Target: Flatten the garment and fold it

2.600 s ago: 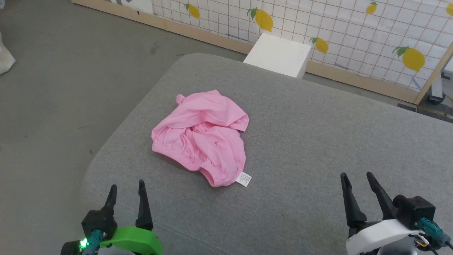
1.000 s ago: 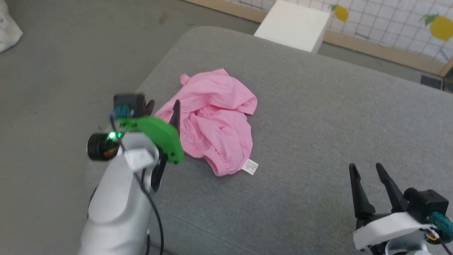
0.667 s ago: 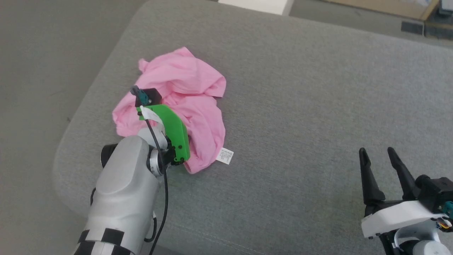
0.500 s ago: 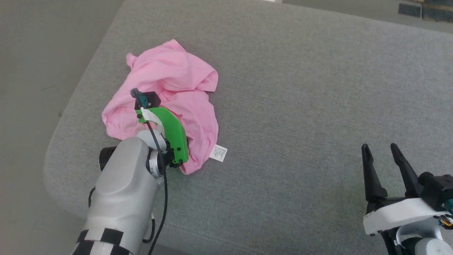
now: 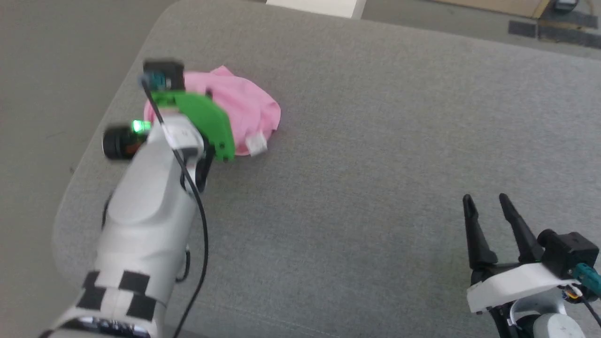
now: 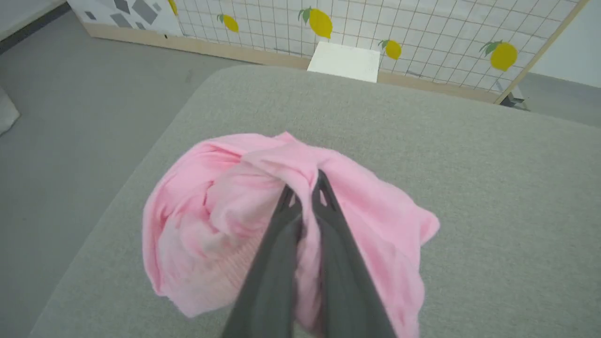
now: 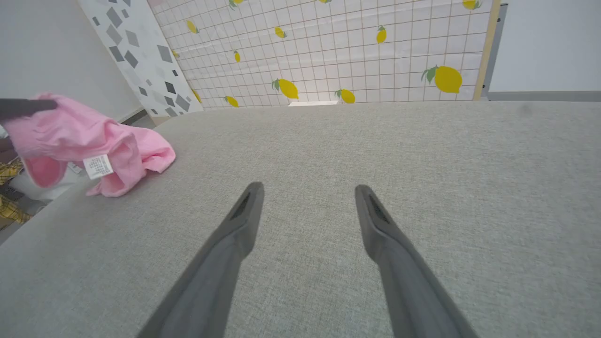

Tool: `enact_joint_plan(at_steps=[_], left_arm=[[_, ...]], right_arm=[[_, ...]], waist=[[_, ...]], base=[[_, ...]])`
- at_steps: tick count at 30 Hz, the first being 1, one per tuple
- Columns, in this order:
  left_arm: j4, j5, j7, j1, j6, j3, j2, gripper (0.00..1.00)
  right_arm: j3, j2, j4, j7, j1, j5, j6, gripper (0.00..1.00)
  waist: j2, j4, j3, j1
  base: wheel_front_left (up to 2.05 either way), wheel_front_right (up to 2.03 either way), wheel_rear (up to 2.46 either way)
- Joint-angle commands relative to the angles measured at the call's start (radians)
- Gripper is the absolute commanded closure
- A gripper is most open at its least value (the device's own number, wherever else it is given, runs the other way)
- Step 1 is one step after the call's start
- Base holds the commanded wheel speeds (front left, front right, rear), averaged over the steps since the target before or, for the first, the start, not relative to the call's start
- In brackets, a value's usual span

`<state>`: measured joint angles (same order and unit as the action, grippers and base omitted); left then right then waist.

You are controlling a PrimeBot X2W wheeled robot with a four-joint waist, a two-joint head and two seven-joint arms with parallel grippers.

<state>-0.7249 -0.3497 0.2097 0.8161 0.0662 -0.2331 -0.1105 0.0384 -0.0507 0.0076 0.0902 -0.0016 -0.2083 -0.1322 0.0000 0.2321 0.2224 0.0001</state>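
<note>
My left gripper (image 6: 304, 188) pinches a fold of the soft, crumpled pink garment (image 6: 211, 220) near the left edge of the grey woven cushion (image 5: 375, 141); my right gripper (image 7: 307, 199) stands wide.

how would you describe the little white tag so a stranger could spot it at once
Start at the big grey cushion, then find the bunched pink garment near its left edge. The tag sits at the garment's lower right edge in the head view: a small white printed rectangle, the one non-pink spot there.
</note>
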Motion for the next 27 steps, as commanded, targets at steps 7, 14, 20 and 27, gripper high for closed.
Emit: enact_joint_plan(at_steps=[7, 14, 20, 27], left_arm=[[0.111, 0.01, -0.07, 0.183, -0.124, -0.07, 0.019, 1.0], [0.245, -0.095, -0.097, 0.214, -0.185, -0.214, 0.058, 1.0], [0.254, -0.176, -0.054, 0.1, -0.192, -0.359, 0.06, 1.0], [0.107, -0.162, 0.068, -0.089, -0.193, -0.507, 0.043, 1.0]], right_arm=[[-0.01, 0.001, 0.066, 0.045, -0.011, -0.046, 0.002, 0.0], [0.023, 0.001, 0.094, 0.068, 0.009, -0.054, 0.002, 0.0], [0.024, 0.001, 0.107, 0.085, -0.001, -0.066, 0.002, 0.0], [0.009, 0.001, 0.119, 0.096, -0.008, -0.081, 0.002, 0.0]], waist=[[0.0, -0.159, -0.112, -0.0001], [0.0, -0.251, -0.125, -0.0001], [0.0, -0.306, -0.106, -0.0001], [0.0, -0.342, -0.091, -0.0001]], base=[[0.0, 0.0, 0.0], [0.0, 0.0, 0.0], [0.0, 0.0, 0.0], [0.0, 0.0, 0.0]])
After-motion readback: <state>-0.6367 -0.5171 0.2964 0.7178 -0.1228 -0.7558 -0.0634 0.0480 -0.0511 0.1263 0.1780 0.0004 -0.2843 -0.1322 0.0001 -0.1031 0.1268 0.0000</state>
